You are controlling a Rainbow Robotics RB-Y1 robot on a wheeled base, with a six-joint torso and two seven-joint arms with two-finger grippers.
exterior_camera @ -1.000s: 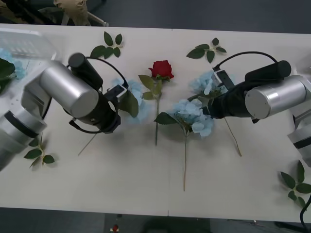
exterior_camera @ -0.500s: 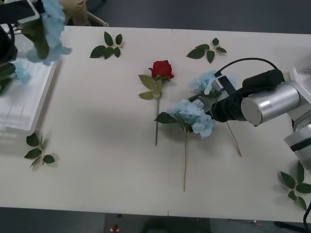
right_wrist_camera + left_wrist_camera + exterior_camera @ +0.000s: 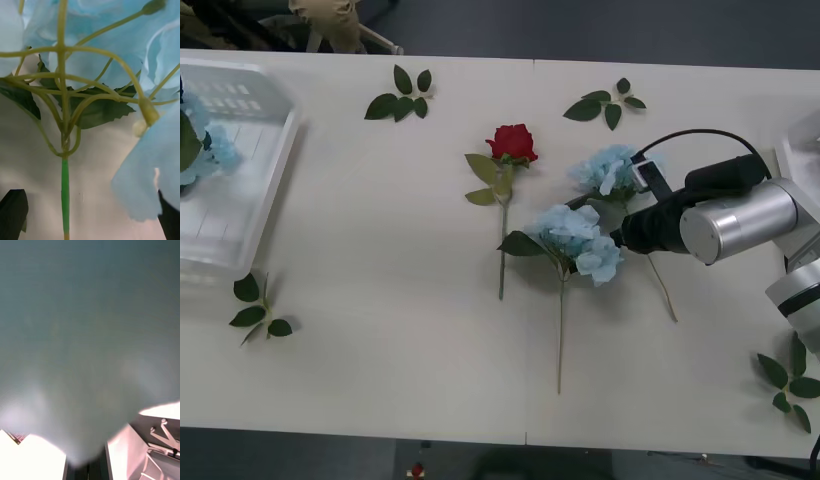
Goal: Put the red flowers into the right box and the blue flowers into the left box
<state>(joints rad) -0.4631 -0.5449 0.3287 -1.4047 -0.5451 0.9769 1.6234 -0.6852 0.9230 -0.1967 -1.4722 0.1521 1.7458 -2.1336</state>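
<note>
One of the red flowers [image 3: 512, 143] lies mid-table, its stem pointing toward the front edge. Two blue flowers lie to its right, one farther back [image 3: 605, 168] and one nearer [image 3: 580, 240]. My right gripper [image 3: 620, 213] is low over the farther one, just below its head. In the right wrist view the green stem [image 3: 65, 187] runs between the dark fingers [image 3: 13, 213], which stand open at the corners under pale blue petals [image 3: 150, 168]. More blue flowers [image 3: 210, 148] lie in the left box [image 3: 255, 190]. A thin edge of the right box [image 3: 808, 140] shows at far right.
Loose green leaf sprigs lie at the back left [image 3: 402, 95], at the back middle [image 3: 608, 103], at the front left [image 3: 255, 310] and at the front right [image 3: 790, 385]. A blurred grey-green surface [image 3: 90, 333] lies close against the left wrist camera.
The left arm carried a blue flower from mid-table over to the left box and then left the front view. The right arm shifted slightly to the right.
</note>
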